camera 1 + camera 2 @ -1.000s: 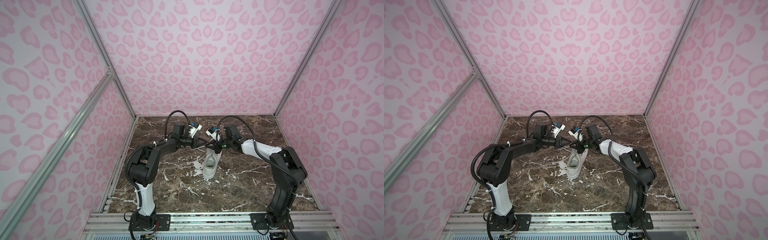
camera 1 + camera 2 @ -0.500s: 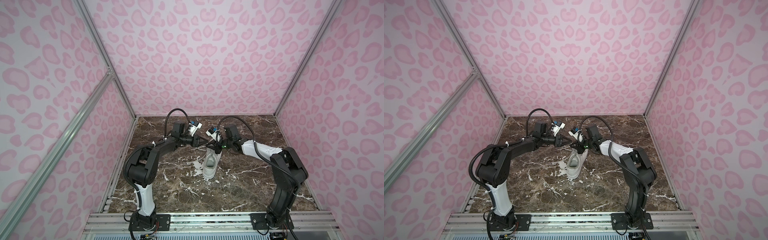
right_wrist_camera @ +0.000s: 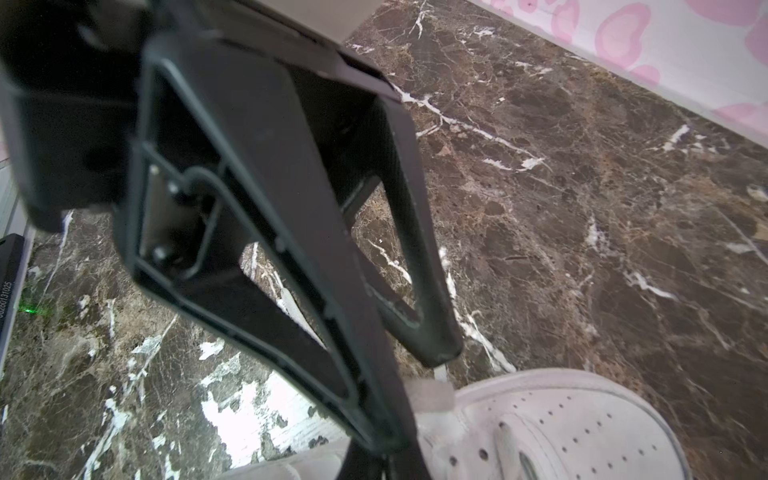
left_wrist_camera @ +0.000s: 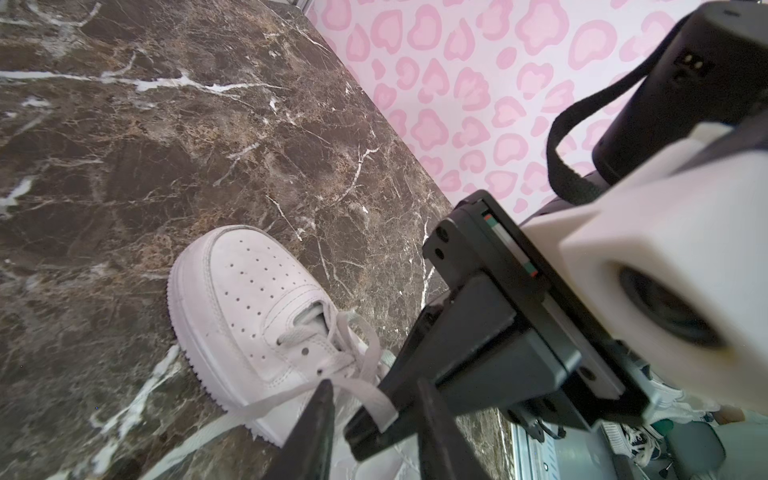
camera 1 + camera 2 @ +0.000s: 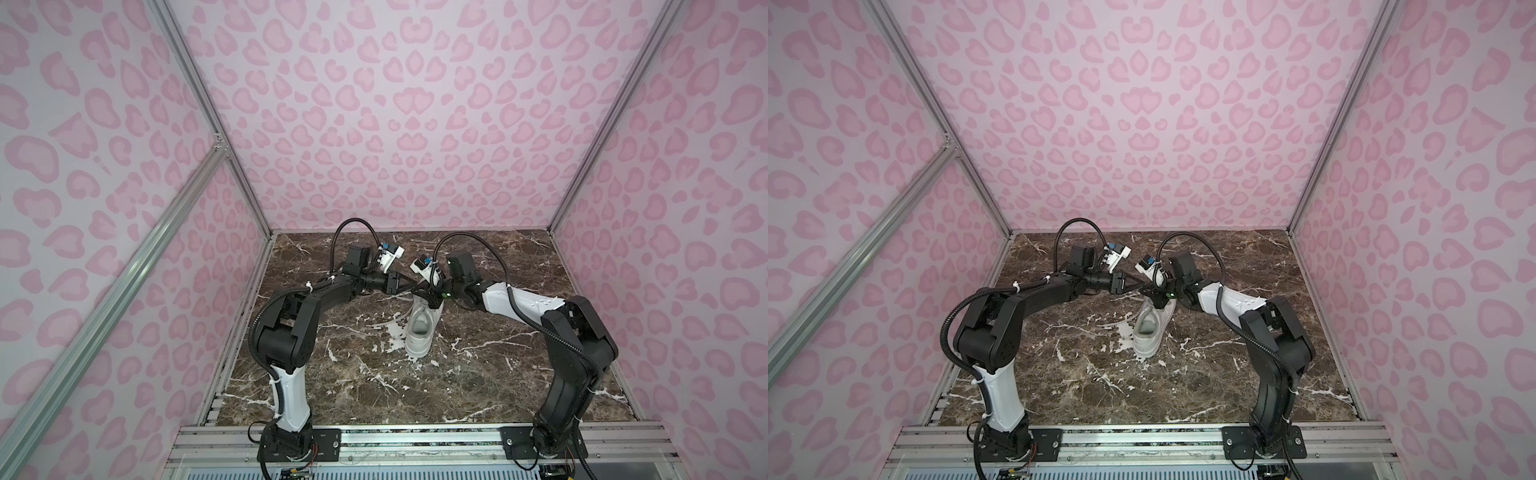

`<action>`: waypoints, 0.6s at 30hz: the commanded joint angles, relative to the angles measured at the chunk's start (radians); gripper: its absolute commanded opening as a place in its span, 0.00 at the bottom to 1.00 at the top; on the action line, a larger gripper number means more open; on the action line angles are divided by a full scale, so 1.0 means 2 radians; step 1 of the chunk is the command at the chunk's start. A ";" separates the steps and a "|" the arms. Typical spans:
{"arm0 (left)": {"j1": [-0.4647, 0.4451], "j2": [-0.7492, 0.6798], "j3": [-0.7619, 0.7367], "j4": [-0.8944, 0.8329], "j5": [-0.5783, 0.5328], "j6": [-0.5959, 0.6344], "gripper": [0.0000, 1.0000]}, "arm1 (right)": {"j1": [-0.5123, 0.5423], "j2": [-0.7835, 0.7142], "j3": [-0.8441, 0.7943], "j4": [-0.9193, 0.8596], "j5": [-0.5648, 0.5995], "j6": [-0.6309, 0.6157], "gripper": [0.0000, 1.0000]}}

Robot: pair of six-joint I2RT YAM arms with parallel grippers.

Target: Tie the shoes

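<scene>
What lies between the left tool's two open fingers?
The right tool, shut on a white lace of the shoe. The left wrist view shows it.

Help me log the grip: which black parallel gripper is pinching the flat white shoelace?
The right gripper, shut on the flat white shoelace; the left gripper stands open.

In a top view the white sneaker (image 5: 419, 337) lies mid-table on the marble table (image 5: 498, 374), heel toward 6 o'clock. Above its front, the left gripper (image 5: 409, 286) reaches in from 9 o'clock and the right gripper (image 5: 424, 292) from 3 o'clock, their tips close together. A lace (image 5: 388, 322) trails toward 9 o'clock.
</scene>
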 commanded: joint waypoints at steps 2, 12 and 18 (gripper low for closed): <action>-0.003 0.003 0.007 0.001 0.012 0.001 0.28 | 0.003 0.000 0.000 0.022 0.002 -0.005 0.01; -0.004 0.007 0.007 0.001 0.016 -0.011 0.14 | 0.004 -0.003 -0.009 0.035 0.007 -0.011 0.01; -0.003 0.010 0.012 0.001 0.015 -0.024 0.06 | 0.006 -0.012 -0.032 0.068 0.017 -0.015 0.01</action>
